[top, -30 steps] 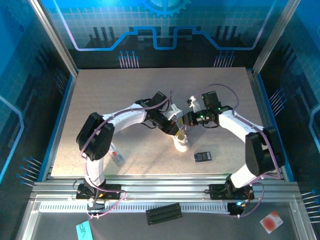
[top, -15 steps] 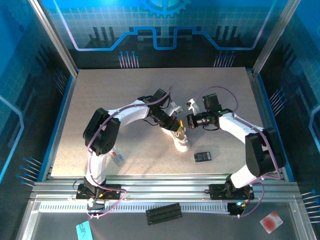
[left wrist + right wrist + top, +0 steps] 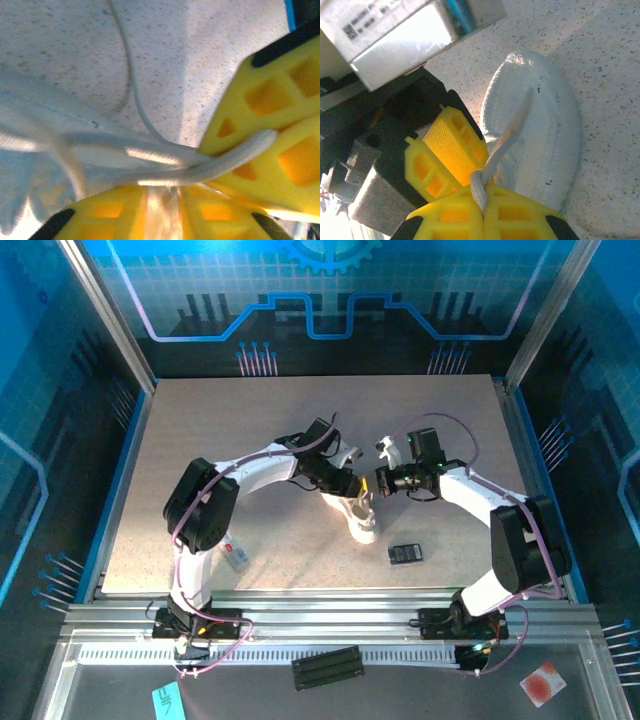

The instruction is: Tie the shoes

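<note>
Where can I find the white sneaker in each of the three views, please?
Top external: white sneaker, just right of centre, slightly low.
Left wrist: blurred, along the left edge.
Right wrist: centre-right, large.
Shared landmark: its white lace in wrist views; speckled tabletop in all.

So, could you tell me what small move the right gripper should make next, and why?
Probably draw the right gripper slowly away from the shoe to tension the lace. Its fingers are shut on the lace end, while the left gripper beside it looks slightly open, so the lace appears free to be pulled.
</note>
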